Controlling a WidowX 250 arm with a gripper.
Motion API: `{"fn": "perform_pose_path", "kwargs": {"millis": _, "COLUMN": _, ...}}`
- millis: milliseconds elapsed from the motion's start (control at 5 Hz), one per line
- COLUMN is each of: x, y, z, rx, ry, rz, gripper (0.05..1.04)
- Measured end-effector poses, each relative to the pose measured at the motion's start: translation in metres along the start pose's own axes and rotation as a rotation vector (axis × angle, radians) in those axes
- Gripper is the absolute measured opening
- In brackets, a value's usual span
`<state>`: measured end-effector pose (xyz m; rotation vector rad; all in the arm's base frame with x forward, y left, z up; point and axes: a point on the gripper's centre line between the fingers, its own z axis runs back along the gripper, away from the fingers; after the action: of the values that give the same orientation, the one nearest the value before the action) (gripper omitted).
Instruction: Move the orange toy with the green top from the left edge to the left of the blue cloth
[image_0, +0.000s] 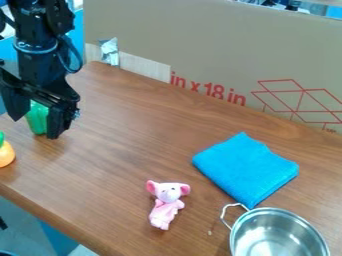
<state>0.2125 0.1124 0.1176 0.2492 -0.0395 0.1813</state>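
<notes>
Black metal-and-plastic pincer (35, 128) at glossy green toy (37, 118), upper left; can't tell if open or gripping.

Layout of the table (127, 130), with 12 o'clock at the top of the view. At 9 o'clock the pepper (39, 119) lies between the two sides of the gripper (35, 126); the fruit (6, 154) lies at 7 o'clock from the pepper, by the view's left edge. The toy (165, 206) lies at 6 o'clock. The cloth (246, 169) lies at 2 o'clock from the toy. The pot (279, 235) stands at 5 o'clock from the cloth, its handle (224, 216) at 10 o'clock on its rim, just beside the cloth's near corner. Behind the table, the cardboard (207, 45) spans 11 to 3 o'clock.
</notes>
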Motion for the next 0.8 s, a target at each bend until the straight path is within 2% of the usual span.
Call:
{"fn": "perform_pose_path", "kwargs": {"millis": 200, "x": -0.002, "y": -0.002, "z": -0.005, "rx": -0.004, "ry": 0.02, "rz": -0.008, "gripper": 1.001}}
{"fn": "perform_pose_path", "kwargs": {"millis": 400, "x": 0.003, "y": 0.016, "z": -0.014, "rx": 0.029, "ry": 0.022, "rz": -0.006, "gripper": 1.001}}
{"fn": "perform_pose_path", "kwargs": {"millis": 600, "x": 0.011, "y": 0.039, "z": -0.015, "rx": 0.035, "ry": 0.015, "rz": 0.036, "gripper": 1.001}}
{"fn": "perform_pose_path", "kwargs": {"millis": 800, "x": 0.011, "y": 0.057, "z": -0.017, "rx": 0.014, "ry": -0.001, "rz": -0.019, "gripper": 1.001}}
